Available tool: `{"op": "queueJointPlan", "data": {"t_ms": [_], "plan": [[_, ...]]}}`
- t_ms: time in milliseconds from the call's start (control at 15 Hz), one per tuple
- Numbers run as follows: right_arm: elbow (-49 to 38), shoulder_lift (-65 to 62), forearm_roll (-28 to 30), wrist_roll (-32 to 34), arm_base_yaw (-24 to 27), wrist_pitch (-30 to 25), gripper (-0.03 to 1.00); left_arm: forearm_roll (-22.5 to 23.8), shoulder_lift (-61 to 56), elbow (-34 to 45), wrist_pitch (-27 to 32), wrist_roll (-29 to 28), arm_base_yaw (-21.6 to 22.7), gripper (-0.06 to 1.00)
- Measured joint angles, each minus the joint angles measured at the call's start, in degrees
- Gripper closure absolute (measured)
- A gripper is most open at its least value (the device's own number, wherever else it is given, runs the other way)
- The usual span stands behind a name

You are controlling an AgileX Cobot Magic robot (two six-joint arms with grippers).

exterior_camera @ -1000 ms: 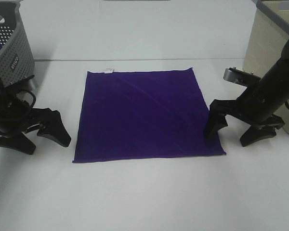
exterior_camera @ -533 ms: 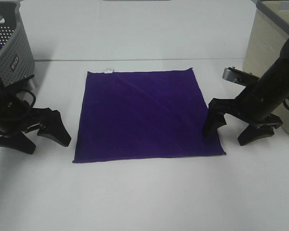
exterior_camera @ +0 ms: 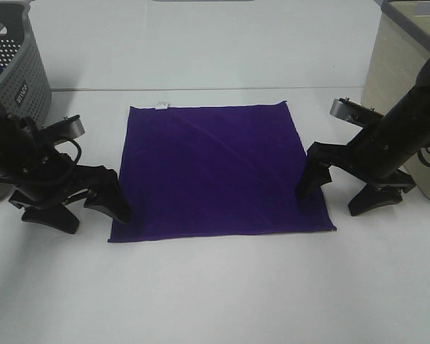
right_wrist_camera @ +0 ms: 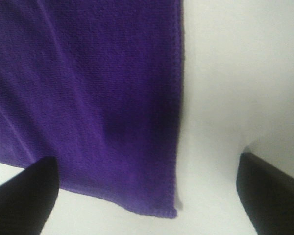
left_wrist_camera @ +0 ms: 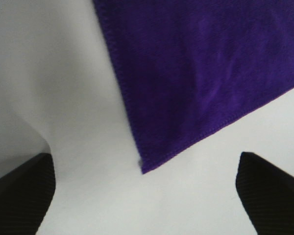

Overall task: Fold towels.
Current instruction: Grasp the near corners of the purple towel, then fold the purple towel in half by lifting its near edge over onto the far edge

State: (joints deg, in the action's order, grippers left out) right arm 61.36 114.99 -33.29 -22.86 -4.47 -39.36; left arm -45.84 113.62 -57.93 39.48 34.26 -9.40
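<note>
Nearest the camera the white bench [exterior_camera: 215, 294] lay bare, then came the near hem of the purple towel [exterior_camera: 218, 168], spread flat and square in a single layer with no fold made yet. The left fingers [exterior_camera: 107, 201] were spread wide and low on the bench just beside the near-left corner; the left wrist view showed that corner [left_wrist_camera: 142, 171] sitting between the two tips, ungripped. The right fingers [exterior_camera: 309, 179] were also wide apart, one tip over the towel's right edge near the near-right corner and the other out on the bench; contact could not be told. Nothing was held by either. Farther back, a small white tag [exterior_camera: 161, 106] marked the far-left corner. A grey basket [exterior_camera: 18, 64] stood far left and a beige bin [exterior_camera: 398, 64] far right. Judged progress: start of the task, with both corner grasps and all folding left to do.
</note>
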Motion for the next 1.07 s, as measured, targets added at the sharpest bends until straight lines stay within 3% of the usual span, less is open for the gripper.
{"op": "queueJointPlan", "data": {"t_ms": [133, 267, 400, 533, 600, 667, 933, 1067], "plan": [[0.1, 0.9, -4.4, -2.2, -1.4, 0.1, 0.03, -1.6, 2.0, -2.0, -0.2, -3.8, -3.7, 0.12], [0.3, 2.0, -6.2, -2.3, -4.8, 0.7, 0.12, -2.9, 5.8, -6.6, 2.2, -8.4, -7.2, 0.23], [0.5, 2.9, -6.8, -2.0, -7.2, 1.0, 0.36, -3.0, 9.2, -10.9, 4.8, -12.9, -9.7, 0.39], [0.2, 3.7, -6.6, -1.8, -7.6, 0.9, 0.71, -2.4, 11.5, -13.2, 5.3, -14.8, -10.8, 0.72], [0.1, 3.9, -6.4, -1.8, -7.6, 0.6, 0.82, -2.0, 11.9, -13.6, 5.3, -14.8, -10.9, 0.86], [0.1, 4.0, -6.2, -1.7, -7.6, 0.5, 0.89, -1.5, 12.0, -13.8, 5.3, -14.4, -10.9, 0.94], [0.1, 4.0, -6.0, -1.7, -7.6, -0.9, 0.94, 0.8, 11.9, -14.0, 6.9, -12.3, -10.9, 0.94], [-0.3, 2.8, -5.3, -1.7, -7.6, -3.3, 0.94, 6.4, 9.9, -13.9, 7.5, -11.7, -10.9, 0.94]]}}
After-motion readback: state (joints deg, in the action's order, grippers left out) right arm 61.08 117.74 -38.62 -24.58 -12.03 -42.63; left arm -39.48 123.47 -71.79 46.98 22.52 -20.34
